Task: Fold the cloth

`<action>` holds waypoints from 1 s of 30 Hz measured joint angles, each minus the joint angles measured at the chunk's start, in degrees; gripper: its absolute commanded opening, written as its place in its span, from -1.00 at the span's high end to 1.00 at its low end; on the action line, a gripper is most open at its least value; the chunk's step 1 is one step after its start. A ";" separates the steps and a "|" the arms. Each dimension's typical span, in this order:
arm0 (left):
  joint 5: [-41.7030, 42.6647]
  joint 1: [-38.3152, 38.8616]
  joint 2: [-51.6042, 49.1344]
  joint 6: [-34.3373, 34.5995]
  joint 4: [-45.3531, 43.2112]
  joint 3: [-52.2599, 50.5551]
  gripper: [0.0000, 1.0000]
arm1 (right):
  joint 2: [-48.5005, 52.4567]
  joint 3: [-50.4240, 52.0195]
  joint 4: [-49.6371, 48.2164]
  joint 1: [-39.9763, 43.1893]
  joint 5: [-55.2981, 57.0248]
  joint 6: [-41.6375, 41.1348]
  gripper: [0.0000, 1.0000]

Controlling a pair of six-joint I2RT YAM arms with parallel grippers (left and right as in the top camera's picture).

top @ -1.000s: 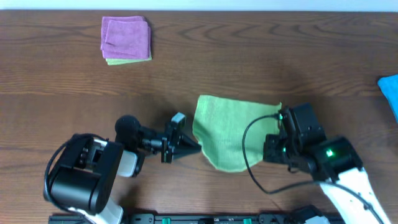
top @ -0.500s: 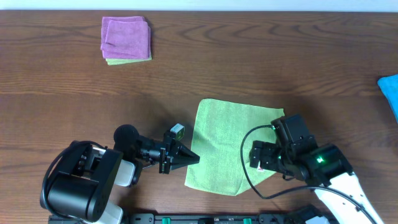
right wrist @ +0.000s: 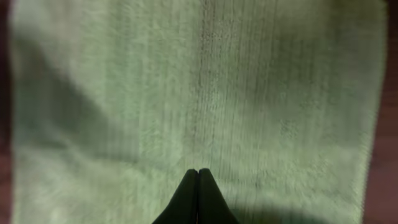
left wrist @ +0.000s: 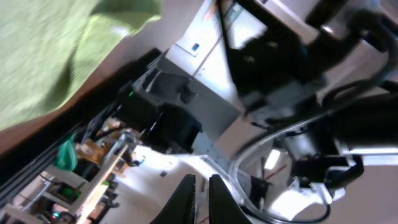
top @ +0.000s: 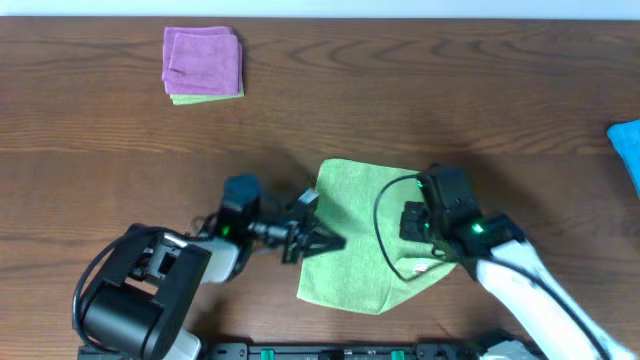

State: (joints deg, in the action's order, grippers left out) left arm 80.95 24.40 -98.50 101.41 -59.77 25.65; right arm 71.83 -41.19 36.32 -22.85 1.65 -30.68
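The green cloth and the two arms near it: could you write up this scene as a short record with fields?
Main item: lime-green cloth, spread out on the wooden table
Left pincer: shut, at the left edge of the lime-green cloth
Right pincer: shut, tips pointing at the middle of the lime-green cloth
Elsewhere: purple cloth at the far left, stacked on another green cloth; blue cloth at the right edge

SURFACE: dark brown wood-grain table (top: pixel 400 90) | FAR EDGE: narrow pale strip (top: pixel 400 6) beyond it | LIGHT: even, soft shadows
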 measured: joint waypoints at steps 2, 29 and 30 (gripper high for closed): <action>-0.46 0.26 -0.15 -4.02 6.75 4.52 0.78 | 3.61 0.02 -1.99 0.85 -0.39 0.74 0.98; -26.60 -1.07 -13.27 -62.95 66.99 28.52 0.88 | 13.55 0.13 -9.55 14.93 -6.78 9.35 0.98; -29.97 -1.05 -12.07 -65.75 73.70 30.67 0.88 | 13.92 0.13 -9.57 14.91 -6.95 9.46 0.97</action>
State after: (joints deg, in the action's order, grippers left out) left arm 50.98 23.35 -110.56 35.66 13.93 56.31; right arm 85.76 -41.06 26.74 -7.94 -5.30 -21.21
